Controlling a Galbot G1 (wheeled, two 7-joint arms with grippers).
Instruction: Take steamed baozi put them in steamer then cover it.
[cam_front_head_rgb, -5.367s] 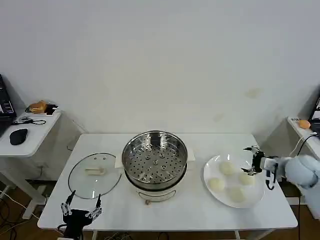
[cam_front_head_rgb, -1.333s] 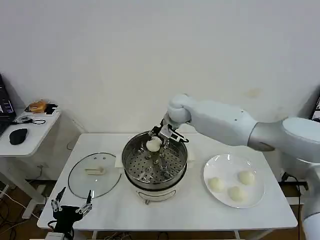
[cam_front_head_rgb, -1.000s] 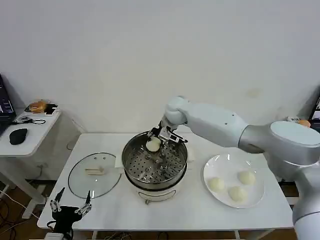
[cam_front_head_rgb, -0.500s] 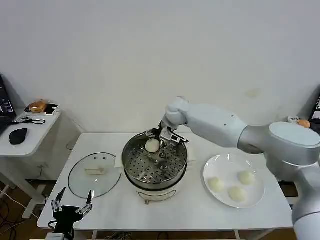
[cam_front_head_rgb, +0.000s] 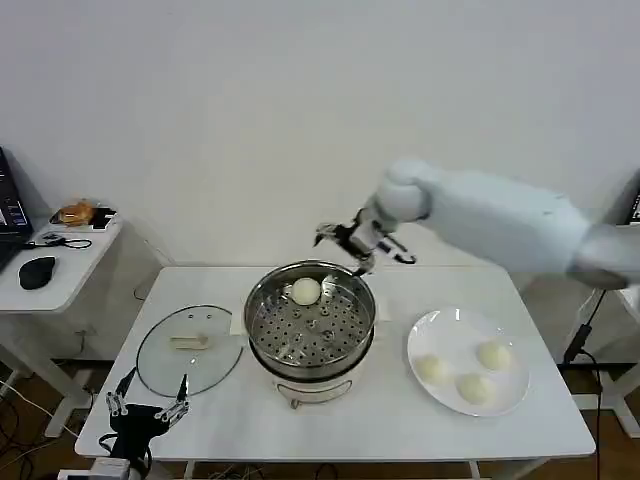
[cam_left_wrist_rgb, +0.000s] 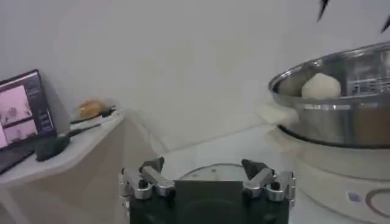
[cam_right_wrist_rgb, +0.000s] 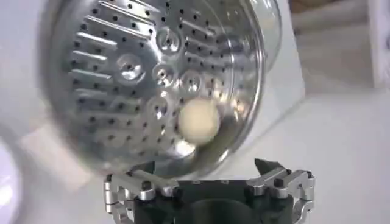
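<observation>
The shiny steamer (cam_front_head_rgb: 310, 322) stands mid-table with one off-white baozi (cam_front_head_rgb: 305, 291) resting on its perforated tray near the back rim. My right gripper (cam_front_head_rgb: 358, 243) hovers open and holds nothing, above and just behind that rim. In the right wrist view the gripper (cam_right_wrist_rgb: 204, 176) looks down on the tray (cam_right_wrist_rgb: 140, 67) and the baozi (cam_right_wrist_rgb: 198, 121). Three more baozi (cam_front_head_rgb: 433, 368) (cam_front_head_rgb: 493, 354) (cam_front_head_rgb: 473, 387) lie on the white plate (cam_front_head_rgb: 448, 319). The glass cover (cam_front_head_rgb: 160, 365) lies flat, left of the steamer. My left gripper (cam_front_head_rgb: 148, 412) waits open at the table's front left corner.
A side table (cam_front_head_rgb: 62, 268) at the left carries a black mouse (cam_front_head_rgb: 37, 272) and orange-brown food (cam_front_head_rgb: 75, 212). From the left wrist, the steamer (cam_left_wrist_rgb: 341, 115) with its baozi (cam_left_wrist_rgb: 321, 86) is ahead, and a laptop (cam_left_wrist_rgb: 21, 112) sits on the side table.
My right gripper carried one baozi from the plate into the steamer, let it go, and rose up and toward the right. The left arm has barely moved.
</observation>
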